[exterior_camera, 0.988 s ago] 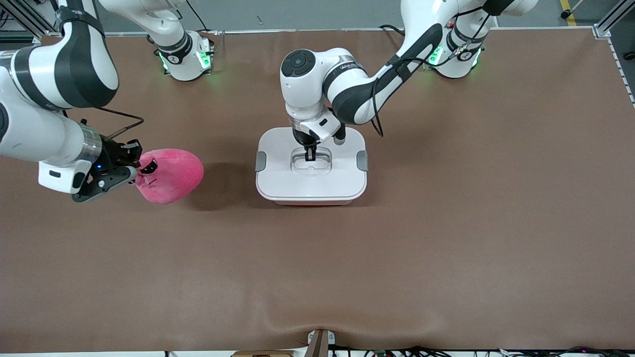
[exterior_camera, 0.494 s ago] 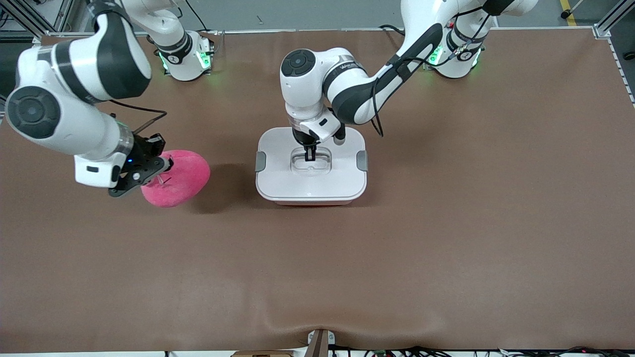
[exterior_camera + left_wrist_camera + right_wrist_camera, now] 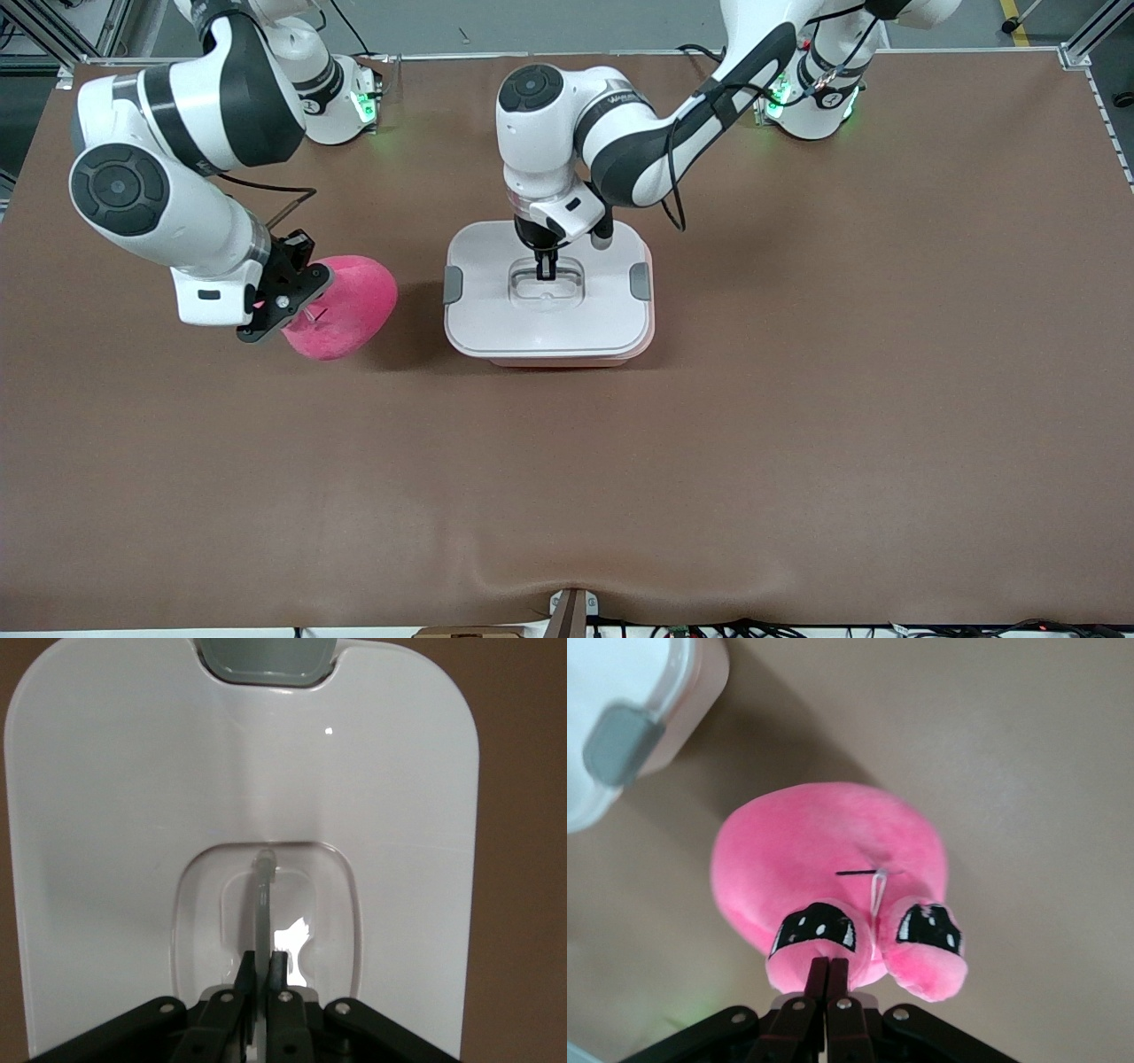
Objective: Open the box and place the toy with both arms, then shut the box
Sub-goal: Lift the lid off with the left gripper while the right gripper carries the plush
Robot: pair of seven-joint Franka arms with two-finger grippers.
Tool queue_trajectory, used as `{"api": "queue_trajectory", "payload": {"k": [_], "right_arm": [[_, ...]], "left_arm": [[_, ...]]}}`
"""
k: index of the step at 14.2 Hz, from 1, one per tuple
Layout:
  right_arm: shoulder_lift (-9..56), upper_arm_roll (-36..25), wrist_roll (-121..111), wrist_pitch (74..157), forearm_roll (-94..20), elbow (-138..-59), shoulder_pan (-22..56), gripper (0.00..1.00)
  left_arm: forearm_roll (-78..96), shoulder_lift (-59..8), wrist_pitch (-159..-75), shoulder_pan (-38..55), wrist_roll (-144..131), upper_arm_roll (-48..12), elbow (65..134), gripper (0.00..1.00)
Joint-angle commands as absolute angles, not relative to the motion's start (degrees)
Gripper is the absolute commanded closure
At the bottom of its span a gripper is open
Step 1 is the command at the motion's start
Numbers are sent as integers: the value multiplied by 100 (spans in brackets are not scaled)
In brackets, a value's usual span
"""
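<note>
While the left gripper (image 3: 546, 271) has its jaws pinched shut on the clear handle (image 3: 264, 881) of the lid (image 3: 496, 310), which sits skewed on the box (image 3: 643, 341) mid-table, a straight lift is advised; the toy (image 3: 350, 306) is held clamped by the right gripper (image 3: 306, 310) just beside the box.

The box (image 3: 547, 297) sits on the tabletop (image 3: 797, 425) just above the middle of the frame, its lid (image 3: 496, 310) shifted a little toward the right arm's end over the tub (image 3: 645, 341). The left gripper (image 3: 545, 266) is over the lid's centre, jaws pinched on the handle (image 3: 263, 881) in the recess. The toy (image 3: 350, 306) hangs in the left-centre of the frame, beside the box toward the right arm's end, pinched at its face by the right gripper (image 3: 297, 306).
</note>
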State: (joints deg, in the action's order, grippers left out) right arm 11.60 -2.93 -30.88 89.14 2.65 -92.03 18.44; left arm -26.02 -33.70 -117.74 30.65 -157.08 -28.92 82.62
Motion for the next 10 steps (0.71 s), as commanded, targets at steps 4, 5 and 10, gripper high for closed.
{"api": "queue_trajectory", "payload": {"k": [4, 5, 10], "right_arm": [[1064, -264, -3752, 8349, 369, -9061, 2021, 100], [1020, -264, -3762, 8367, 378, -9044, 2074, 100], [826, -255, -3788, 8464, 317, -8808, 2496, 100]], "left_arm": [[-2734, -2822, -11436, 2971, -15963, -2883, 8306, 100], [-2716, -2708, -11287, 2840, -15761, -2892, 8306, 100], [-1926, -2180, -10750, 2111, -14153, -2883, 8332, 100]]}}
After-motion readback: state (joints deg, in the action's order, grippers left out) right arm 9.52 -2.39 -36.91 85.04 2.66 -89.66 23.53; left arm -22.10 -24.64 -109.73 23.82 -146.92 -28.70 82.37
